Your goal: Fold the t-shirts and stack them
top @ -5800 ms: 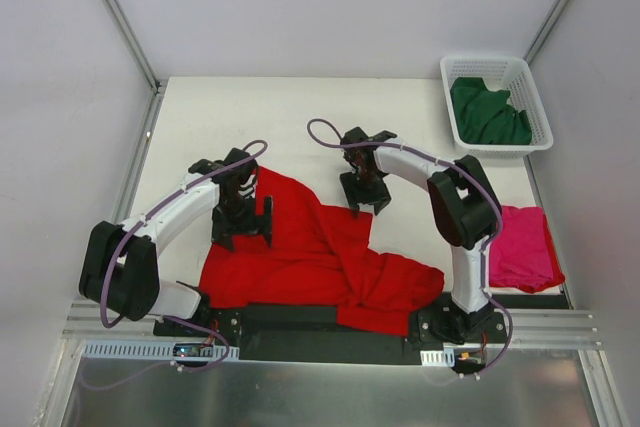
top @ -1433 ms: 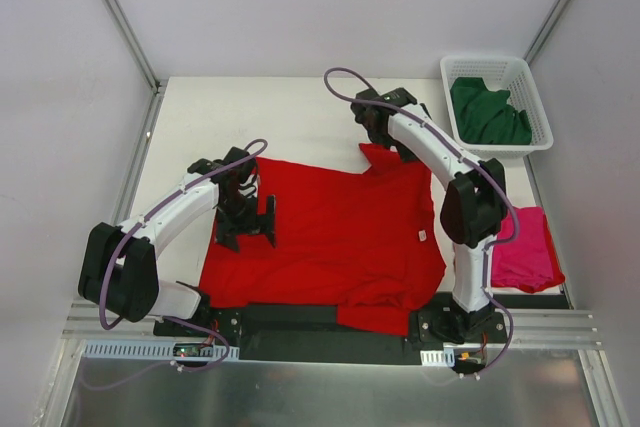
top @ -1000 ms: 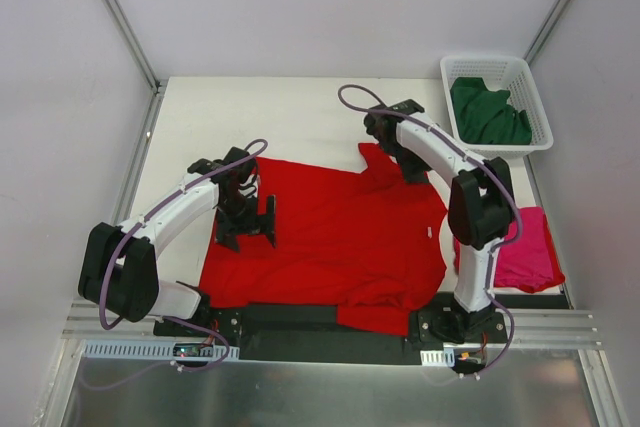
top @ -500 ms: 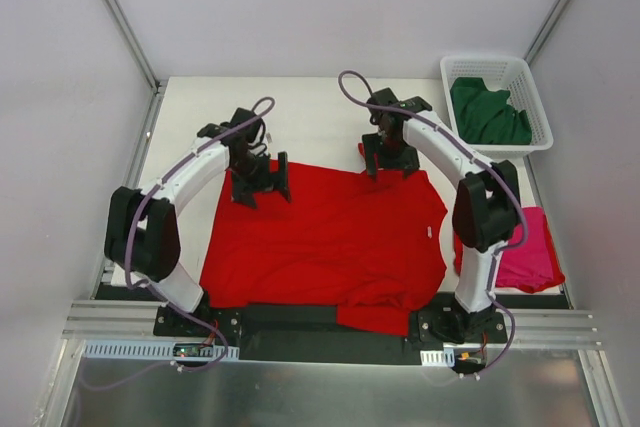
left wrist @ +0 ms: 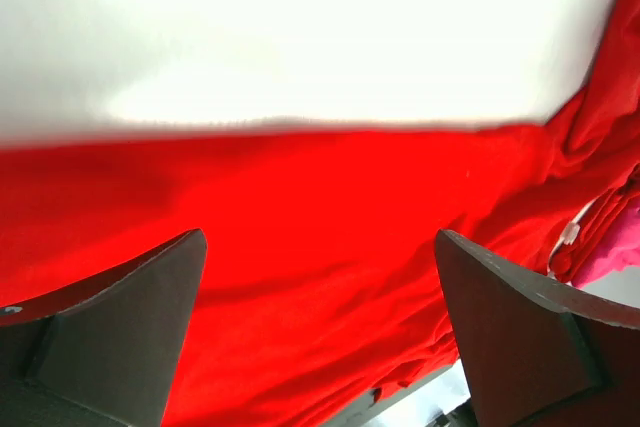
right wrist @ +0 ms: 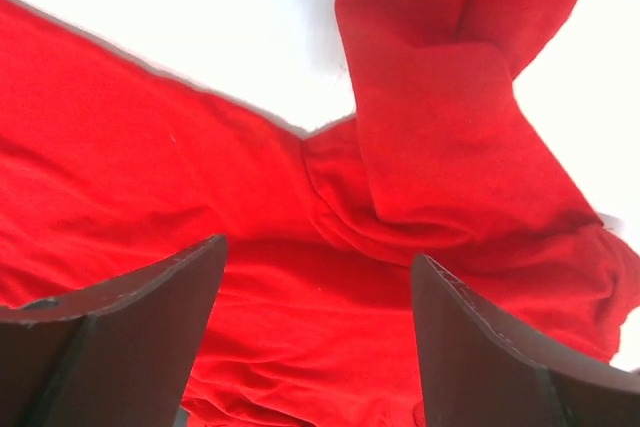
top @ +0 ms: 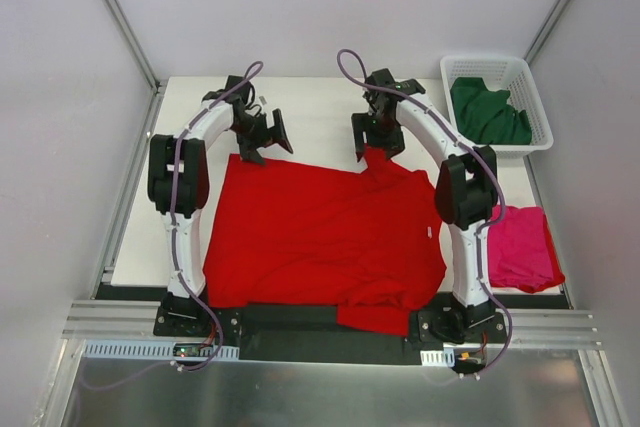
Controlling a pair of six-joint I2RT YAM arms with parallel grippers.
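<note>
The red t-shirt (top: 320, 237) lies spread almost flat over the middle of the white table (top: 320, 102). Its near hem reaches onto the dark strip (top: 300, 317) by the arm bases, a small white tag (top: 425, 234) shows near its right edge, and at its far right corner a sleeve (right wrist: 430, 97) is doubled over on itself. The magenta-pink t-shirt (top: 525, 247) sits as a compact pad at the table's near right corner, just beside the red one; whether the two touch I cannot tell. The dark green t-shirt (top: 487, 112) lies bunched in the white lattice basket (top: 485, 60) at the far right corner, well apart from the others. The left gripper (top: 265, 137) hangs over the red shirt's far left edge with its jaws spread wide and nothing between them: its wrist view shows red cloth and bare table past the dark fingers (left wrist: 110, 337). The right gripper (top: 377, 140) hovers above the doubled sleeve, jaws likewise apart and empty
</note>
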